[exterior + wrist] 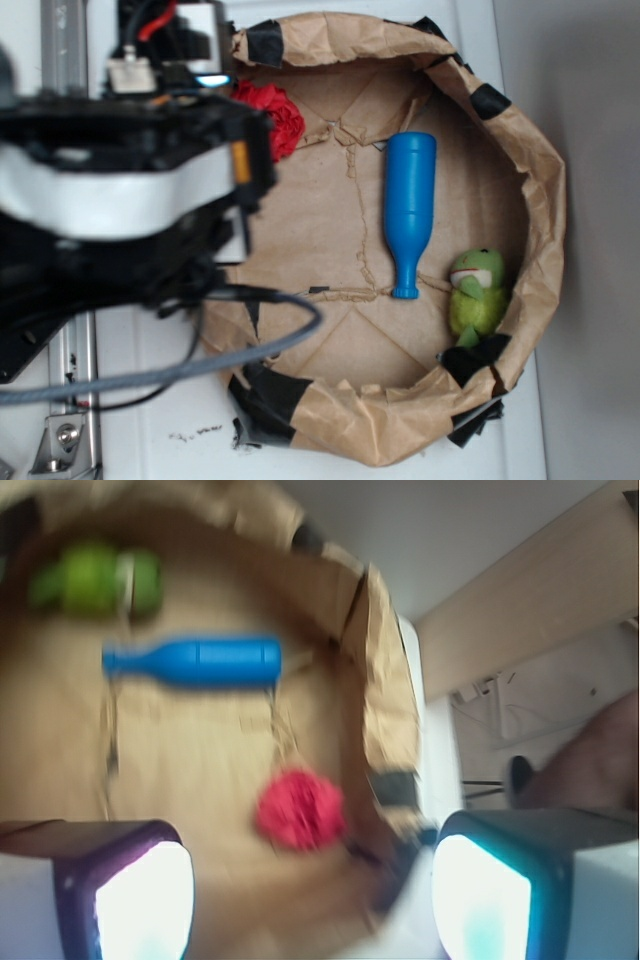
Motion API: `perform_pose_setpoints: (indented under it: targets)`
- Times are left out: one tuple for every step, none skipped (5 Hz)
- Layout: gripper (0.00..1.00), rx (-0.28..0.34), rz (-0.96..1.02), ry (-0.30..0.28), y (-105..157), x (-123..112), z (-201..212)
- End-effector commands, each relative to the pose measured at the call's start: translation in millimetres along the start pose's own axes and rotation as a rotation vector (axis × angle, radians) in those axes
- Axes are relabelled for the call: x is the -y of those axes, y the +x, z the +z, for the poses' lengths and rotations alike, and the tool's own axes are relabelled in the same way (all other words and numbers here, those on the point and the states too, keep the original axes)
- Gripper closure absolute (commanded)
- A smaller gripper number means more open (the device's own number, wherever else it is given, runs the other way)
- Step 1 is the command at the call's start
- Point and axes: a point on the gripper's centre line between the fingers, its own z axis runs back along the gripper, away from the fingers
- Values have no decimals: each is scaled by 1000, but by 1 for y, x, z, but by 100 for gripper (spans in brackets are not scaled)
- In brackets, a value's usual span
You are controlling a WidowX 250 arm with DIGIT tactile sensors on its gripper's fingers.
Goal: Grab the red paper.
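Claw [310,900] spread wide, empty, above bright red crumpled tissue-paper wad [299,809] lying near wall of brown crinkled paper lining [535,190]; blue plastic bottle [408,211] lying flat, well apart.

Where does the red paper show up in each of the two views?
Exterior view: the red paper sits at upper left of the paper-lined bowl, partly hidden behind the robot arm.
Wrist view: it lies low and centre, between the two fingers, blurred.
Shared landmark: the blue bottle, lying on its side.
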Motion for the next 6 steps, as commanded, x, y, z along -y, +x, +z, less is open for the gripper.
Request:
perform_pose_setpoints:
  targets:
    - [0, 193, 101, 33, 23, -18, -16]
    - [0, 193, 101, 33, 23, -18, -16]
    - [0, 193, 101, 33, 23, -18, -16]
    - [0, -51, 33, -74, 4, -9, -45]
    - [0, -195, -139, -98, 0, -4, -64]
    - [0, -289, -195, -118, -10, 7, -77]
